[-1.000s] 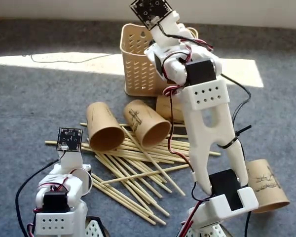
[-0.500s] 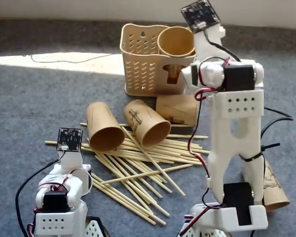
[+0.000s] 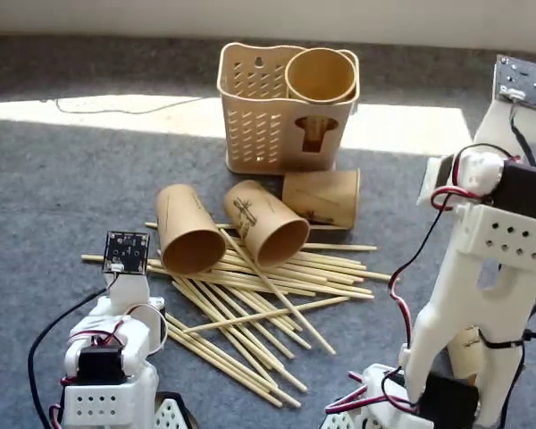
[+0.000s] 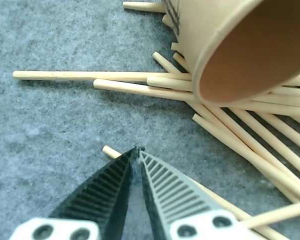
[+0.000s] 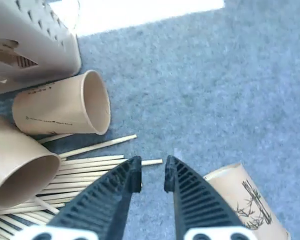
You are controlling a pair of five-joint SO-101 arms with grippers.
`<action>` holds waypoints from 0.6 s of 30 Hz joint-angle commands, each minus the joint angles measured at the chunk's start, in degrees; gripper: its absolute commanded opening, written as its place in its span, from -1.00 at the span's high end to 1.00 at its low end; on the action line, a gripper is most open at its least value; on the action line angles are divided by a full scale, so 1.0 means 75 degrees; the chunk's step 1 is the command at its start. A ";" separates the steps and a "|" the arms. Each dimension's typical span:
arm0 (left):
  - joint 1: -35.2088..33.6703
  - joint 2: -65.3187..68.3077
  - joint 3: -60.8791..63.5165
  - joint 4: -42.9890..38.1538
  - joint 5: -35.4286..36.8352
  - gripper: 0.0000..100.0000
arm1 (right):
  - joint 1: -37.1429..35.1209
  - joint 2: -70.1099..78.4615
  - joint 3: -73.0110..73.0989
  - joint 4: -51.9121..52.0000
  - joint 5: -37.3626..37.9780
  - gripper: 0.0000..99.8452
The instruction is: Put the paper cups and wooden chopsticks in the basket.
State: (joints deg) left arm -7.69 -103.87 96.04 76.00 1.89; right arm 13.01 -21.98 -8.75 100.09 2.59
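The right pincer (image 5: 153,165), slightly open and empty, hangs near a paper cup (image 5: 237,197); the left pincer (image 4: 139,152) is closed on nothing; an off-centre grip may roll the cup away.

The counter (image 3: 54,197) has a grey, fuzzy cloth on top. A bright patch of sunlight (image 3: 411,130) lies across it near the far edge. A thin dark cord (image 3: 98,112) lies in the light by the far left corner. A pale wall (image 3: 116,16) stands behind the far edge.
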 commanded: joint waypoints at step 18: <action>0.0135 -0.0088 0.0135 0.0012 0.0035 0.99 | 0.3124 -0.3053 0.4308 0.0088 -0.0070 0.82</action>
State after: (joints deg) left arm -7.69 -103.87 96.04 76.00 1.89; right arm 34.20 -42.37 23.16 100.09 2.24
